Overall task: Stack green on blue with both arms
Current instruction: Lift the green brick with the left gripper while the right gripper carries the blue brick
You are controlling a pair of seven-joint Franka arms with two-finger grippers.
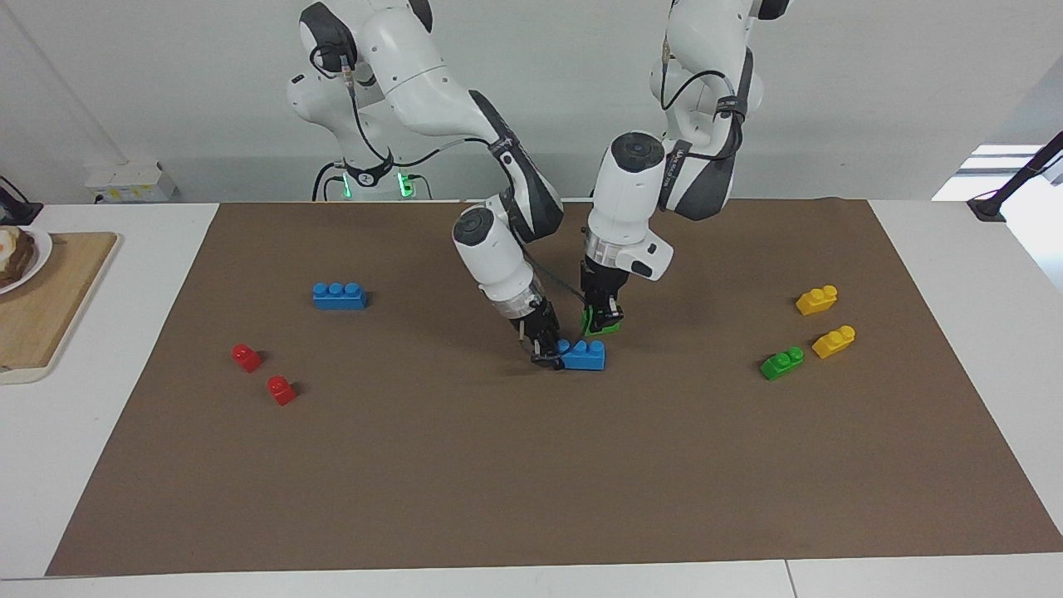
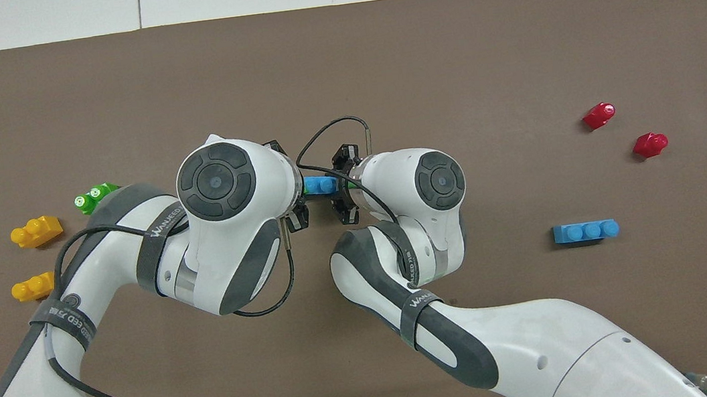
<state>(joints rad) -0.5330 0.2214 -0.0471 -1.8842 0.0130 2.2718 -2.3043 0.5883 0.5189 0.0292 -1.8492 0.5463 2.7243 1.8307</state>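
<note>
In the middle of the brown mat, my right gripper is shut on one end of a blue brick, which sits low at the mat. My left gripper points straight down and is shut on a small green brick. The green brick hangs just above the blue brick's other end, on the side nearer the left arm. I cannot tell whether the two bricks touch. In the overhead view both wrists cover the spot. Only part of the blue brick and a sliver of the green brick show there.
A second blue brick and two red bricks lie toward the right arm's end. Another green brick and two yellow bricks lie toward the left arm's end. A wooden board with a plate sits off the mat.
</note>
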